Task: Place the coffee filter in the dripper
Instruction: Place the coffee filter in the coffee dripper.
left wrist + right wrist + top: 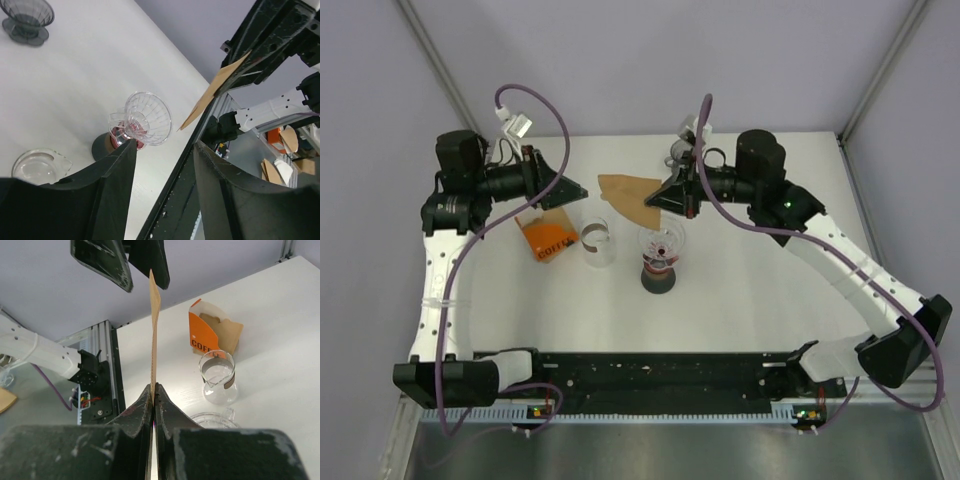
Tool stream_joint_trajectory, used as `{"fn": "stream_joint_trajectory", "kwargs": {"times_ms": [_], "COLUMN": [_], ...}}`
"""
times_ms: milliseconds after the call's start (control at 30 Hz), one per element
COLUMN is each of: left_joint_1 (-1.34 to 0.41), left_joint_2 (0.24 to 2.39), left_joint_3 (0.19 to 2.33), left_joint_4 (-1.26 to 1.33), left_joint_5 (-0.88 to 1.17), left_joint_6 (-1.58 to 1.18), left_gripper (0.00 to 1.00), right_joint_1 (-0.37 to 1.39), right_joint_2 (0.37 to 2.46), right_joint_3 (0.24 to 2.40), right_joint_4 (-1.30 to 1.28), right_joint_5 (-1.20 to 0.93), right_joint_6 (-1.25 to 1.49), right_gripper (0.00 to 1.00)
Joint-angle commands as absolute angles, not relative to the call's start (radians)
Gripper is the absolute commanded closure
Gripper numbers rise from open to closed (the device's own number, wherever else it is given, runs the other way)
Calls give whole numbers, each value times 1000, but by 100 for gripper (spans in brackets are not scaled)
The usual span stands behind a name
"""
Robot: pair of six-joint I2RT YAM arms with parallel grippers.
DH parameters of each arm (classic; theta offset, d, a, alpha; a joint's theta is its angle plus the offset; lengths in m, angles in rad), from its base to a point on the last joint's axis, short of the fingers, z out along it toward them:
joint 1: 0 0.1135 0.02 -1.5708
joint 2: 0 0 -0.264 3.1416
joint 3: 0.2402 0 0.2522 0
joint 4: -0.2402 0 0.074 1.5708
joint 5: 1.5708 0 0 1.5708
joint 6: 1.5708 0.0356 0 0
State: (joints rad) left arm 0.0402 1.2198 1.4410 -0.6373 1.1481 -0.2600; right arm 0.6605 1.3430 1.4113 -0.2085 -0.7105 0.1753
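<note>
My right gripper [658, 197] is shut on a brown paper coffee filter [626, 194] and holds it in the air above the table, just behind and above the clear dripper [660, 243] on its dark base. In the right wrist view the filter [154, 320] stands edge-on out of the closed gripper [154, 388], with the dripper's rim [212, 419] just below. My left gripper [582, 188] is open and empty, close to the filter's left edge. The left wrist view shows the dripper [148, 118] and the held filter [214, 91] beyond the open gripper [165, 146].
An orange coffee filter box [548, 236] and a glass carafe [597, 243] stand left of the dripper. A second, grey dripper [27, 17] sits at the back of the table. The arms' black base rail [650, 370] runs along the near edge.
</note>
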Motion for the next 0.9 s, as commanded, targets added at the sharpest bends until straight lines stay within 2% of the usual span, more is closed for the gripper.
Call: {"fn": "stream_joint_trajectory", "kwargs": {"times_ms": [0,133,267,400,500,667,767,867], "left_joint_1": [35,5,-26,-32,-102,-239,-264,-268], "left_joint_2": [1206,1206,1218,1161,1122,889,900,916], "left_joint_3": [1545,1563,1696,1707,1637,1257,1285,1299], "left_joint_4": [-768,-831,-1150,-1143,-974,-280,-297,-213], "left_joint_5": [1195,1154,1144,1164,1094,1028,988,1048], "left_joint_6": [-55,33,344,408,216,-156,-147,-196], "left_gripper": [45,47,48,48,51,49,49,50], "right_joint_1": [647,647,647,649,649,649,649,649], "right_joint_2": [1324,1302,1281,1235,1186,1114,1098,1095], "right_joint_3": [1474,1497,1519,1516,1508,1451,1437,1436], "right_joint_4": [-235,-242,-253,-247,-230,-144,-114,-117], "right_joint_5": [-810,-819,-839,-856,-854,-868,-891,-902], "right_joint_6": [138,153,166,153,140,175,193,189], "right_gripper": [100,100,100,100,100,100,100,100]}}
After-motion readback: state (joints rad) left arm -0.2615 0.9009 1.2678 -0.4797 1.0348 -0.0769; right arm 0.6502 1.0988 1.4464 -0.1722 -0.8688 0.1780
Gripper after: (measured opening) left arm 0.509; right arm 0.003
